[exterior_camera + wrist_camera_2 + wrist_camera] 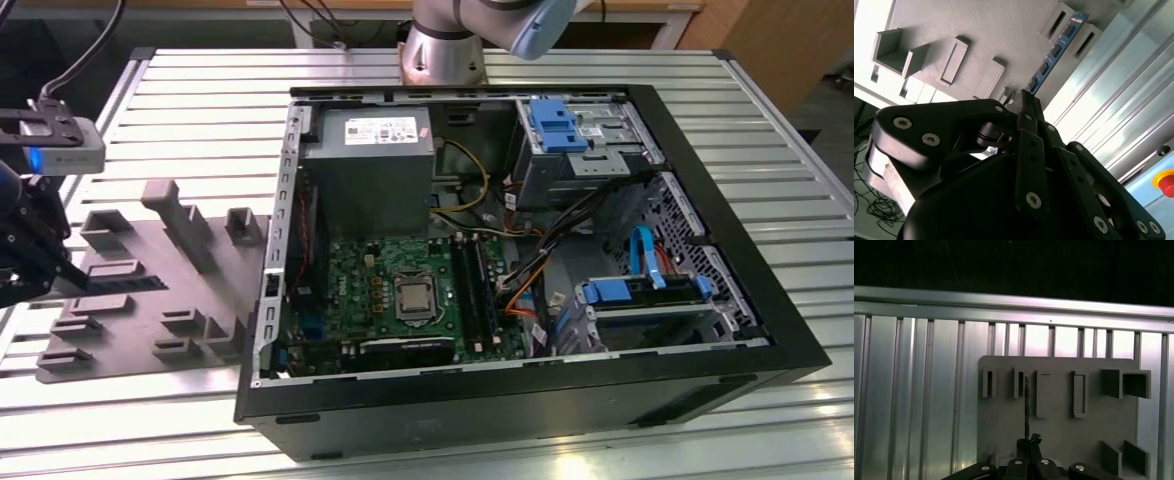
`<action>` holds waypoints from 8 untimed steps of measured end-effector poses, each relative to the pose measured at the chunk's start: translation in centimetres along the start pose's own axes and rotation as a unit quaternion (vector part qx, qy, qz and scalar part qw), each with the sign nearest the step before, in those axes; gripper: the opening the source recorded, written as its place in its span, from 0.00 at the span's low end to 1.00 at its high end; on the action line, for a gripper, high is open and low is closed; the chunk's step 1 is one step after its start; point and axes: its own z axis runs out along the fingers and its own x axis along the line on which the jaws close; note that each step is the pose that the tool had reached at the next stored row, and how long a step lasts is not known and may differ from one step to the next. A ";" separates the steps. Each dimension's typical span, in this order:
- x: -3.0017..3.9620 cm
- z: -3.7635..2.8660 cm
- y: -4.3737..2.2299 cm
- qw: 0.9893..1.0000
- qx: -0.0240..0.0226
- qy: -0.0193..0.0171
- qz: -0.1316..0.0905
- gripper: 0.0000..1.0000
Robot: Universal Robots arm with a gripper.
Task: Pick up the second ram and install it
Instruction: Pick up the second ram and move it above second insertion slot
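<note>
Jaws: drawn in narrow, the black fingers of the gripper (1026,98) pinched on one end of the second ram (1054,52).
Second ram: held by that end. The rest of the blue board and its row of dark chips reaches out from the fingertips toward the slotted grey blocks. In the first wrist view it shows edge-on as a thin dark line (1026,405).
Contact with fixture: the ram's far end lies just beside a slotted block. I cannot tell whether it sits in the slot or is clear of it.
Fixture plate: a grey plate (1004,430) with raised blocks and narrow pockets, lying directly beneath the gripper.
Table: ribbed metal slats (914,390) carry the plate.
Gripper in the scene: at the exterior view's left edge, over the plate.
Computer case: open-sided (534,410), well apart from the gripper, toward the exterior view's right.
Motherboard slots: long black slots (470,290) beside the processor socket. Whether a stick already stands in one I cannot tell.
Done, by my reading: the grasp on the ram is made.
Left: the ram is nowhere near the slots, so the whole transfer and seating is not yet done. I judge the task to be at an early stage.
</note>
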 end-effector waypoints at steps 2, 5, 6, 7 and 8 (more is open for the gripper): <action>-0.02 -0.42 0.00 1.000 0.000 0.000 0.000 0.12; -0.06 -0.94 0.00 1.000 0.001 0.000 0.000 0.12; -0.07 -1.12 0.00 1.000 0.001 -0.001 0.000 0.12; -0.08 -1.32 0.00 1.000 0.001 -0.001 0.000 0.12; -0.09 -1.48 0.00 1.000 0.001 -0.001 0.000 0.12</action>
